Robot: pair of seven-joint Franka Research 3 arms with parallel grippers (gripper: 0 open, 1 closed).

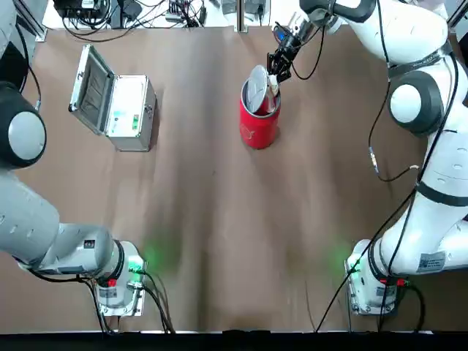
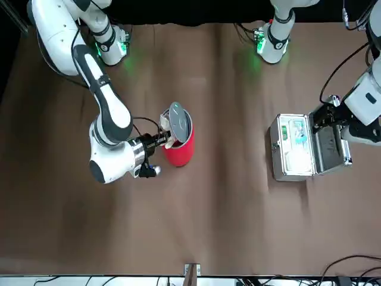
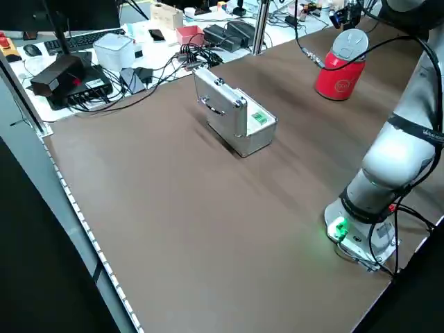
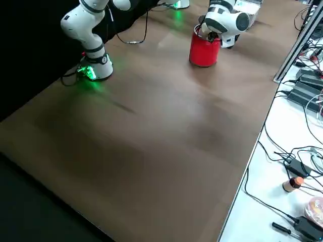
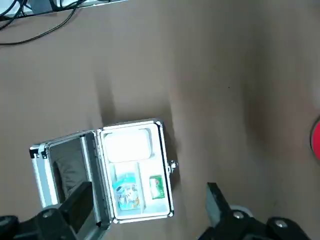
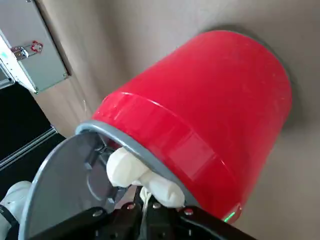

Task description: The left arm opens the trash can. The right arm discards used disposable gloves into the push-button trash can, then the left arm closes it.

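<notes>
Small red cylindrical trash can (image 1: 259, 123) mid-table, round silver-grey lid (image 1: 256, 87) tipped up: mouth open for drop. Right gripper (image 1: 278, 67) at can's rim, fingers pinching crumpled white disposable gloves (image 6: 141, 177) at opening, judged mid-discard, not released. Left gripper (image 5: 150, 210) hovers well apart from can, over open silver metal case (image 1: 115, 102), fingers spread, empty; likely waiting to close lid. Right wrist view shows gloves held at rim; overhead shows only pale speck there.

Red trash can (image 1: 259, 124), lid open, glove (image 6: 140, 177) at rim
</notes>
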